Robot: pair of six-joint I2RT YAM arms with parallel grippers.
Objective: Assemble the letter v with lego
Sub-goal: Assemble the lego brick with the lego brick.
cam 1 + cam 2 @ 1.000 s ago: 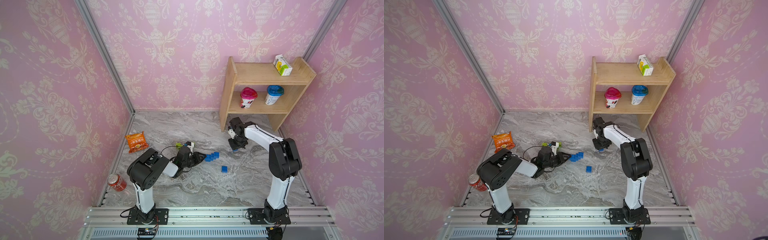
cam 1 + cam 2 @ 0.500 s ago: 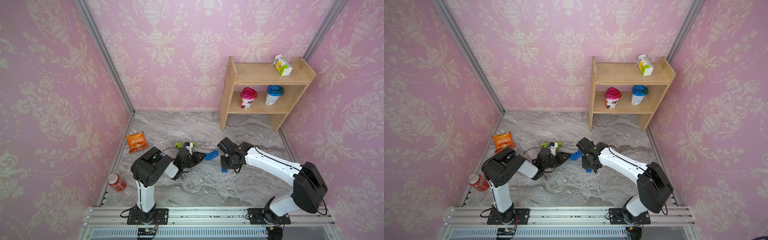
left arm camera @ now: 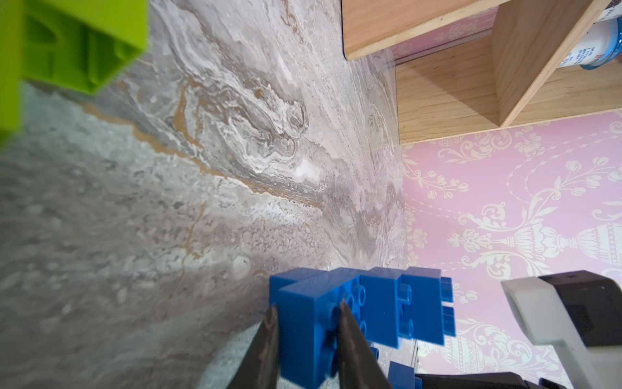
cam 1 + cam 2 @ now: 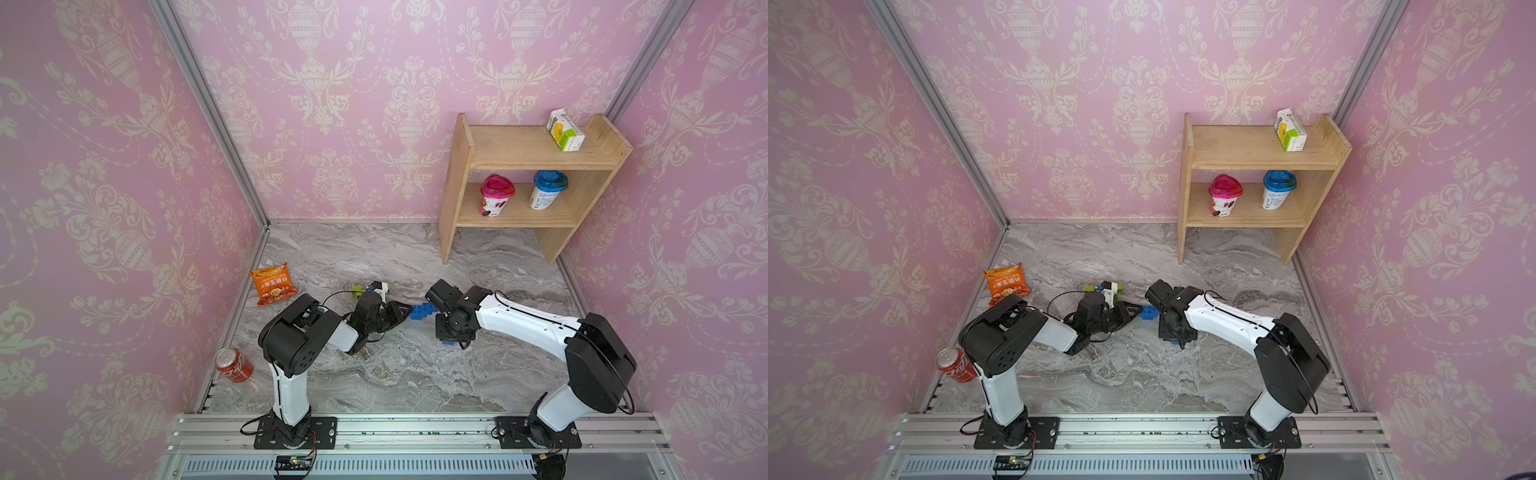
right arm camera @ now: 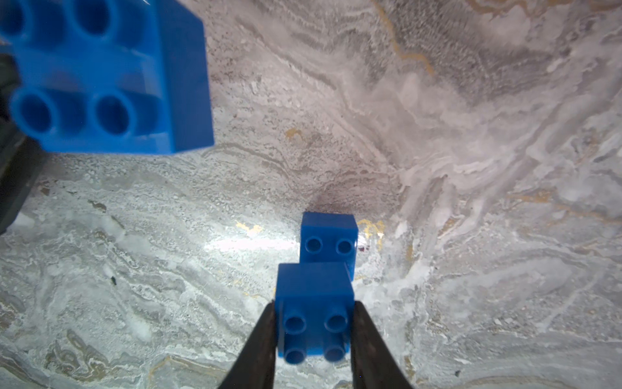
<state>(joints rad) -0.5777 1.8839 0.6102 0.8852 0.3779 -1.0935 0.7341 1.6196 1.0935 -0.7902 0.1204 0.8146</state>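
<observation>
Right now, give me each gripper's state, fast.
Left gripper: shut on a stepped row of joined blue studded plastic bricks.
Right gripper: shut on one small blue studded plastic brick.

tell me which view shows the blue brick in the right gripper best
The right wrist view: the right gripper clamps the blue brick, sharp, studs toward the camera. In both top views the gripper hides most of it. The left wrist view shows nothing clear of it.

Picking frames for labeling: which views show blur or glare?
Right wrist view: the nearest blue brick is out of focus; glare whitens the marble beside the loose blue brick. Left wrist view: the green brick is blurred. Both top views: sharp, evenly lit.
</observation>
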